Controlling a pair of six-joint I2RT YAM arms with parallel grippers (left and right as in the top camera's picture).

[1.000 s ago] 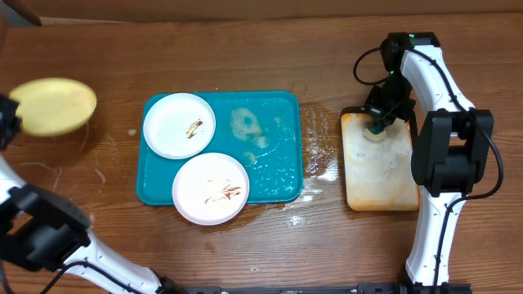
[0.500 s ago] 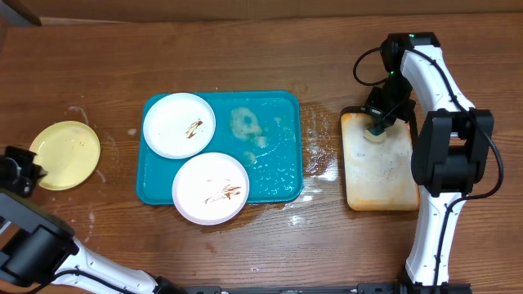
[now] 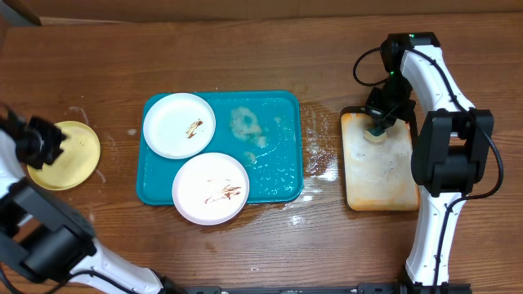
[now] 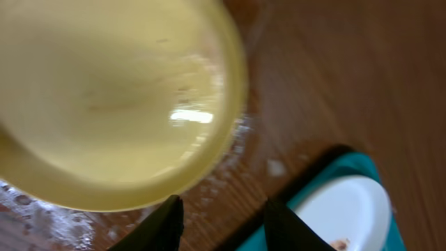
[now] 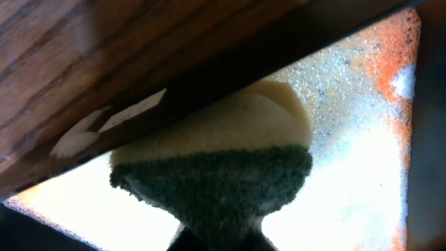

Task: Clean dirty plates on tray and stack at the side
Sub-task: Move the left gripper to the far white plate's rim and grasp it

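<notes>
Tray [image 3: 278,175] long axis left-right, yellow plate [image 3: 78,159] lying flat

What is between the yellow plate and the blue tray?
Between yellow plate and tray, overhead shows just bare table and a tiny white speck.

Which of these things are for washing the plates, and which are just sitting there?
For the job:
pale yellow plate
back white plate
front white plate
teal tray
sponge
stained beige tray

Just sitting there:
wet splashes beside the teal tray
</notes>
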